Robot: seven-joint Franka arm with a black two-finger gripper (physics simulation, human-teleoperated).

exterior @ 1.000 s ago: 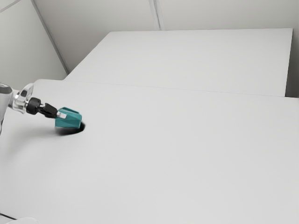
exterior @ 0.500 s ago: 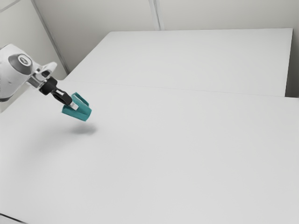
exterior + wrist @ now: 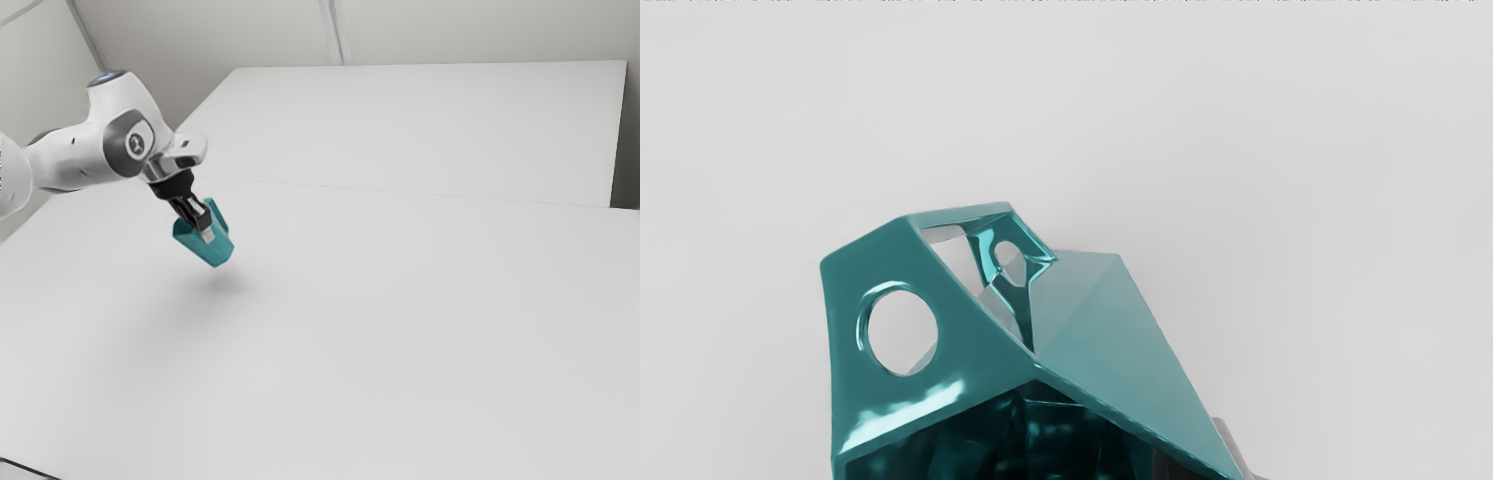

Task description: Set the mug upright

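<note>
In the exterior view my gripper (image 3: 206, 231) points down and toward the view's right, shut on the teal mug (image 3: 213, 252). Tilted, the mug hangs above the white table, its faint shadow beneath it. Its handle side faces the exterior view's upper right. The wrist view gives the faceted mug (image 3: 1100, 333) at close range, with its holed handle (image 3: 840, 320) and part of the dark inside. One finger (image 3: 1229, 443) shows beside the mug's outer wall there; the other is hidden by the mug.
The white table (image 3: 400, 340) stretches below and around the held mug. A second pale surface (image 3: 420, 130) lies beyond the table's far edge. A thin dark line runs at the exterior view's lower left corner.
The mug rose off the table with my gripper and moved toward the exterior view's right. My hand turned to point more steeply down, and the mug tilted with it.
</note>
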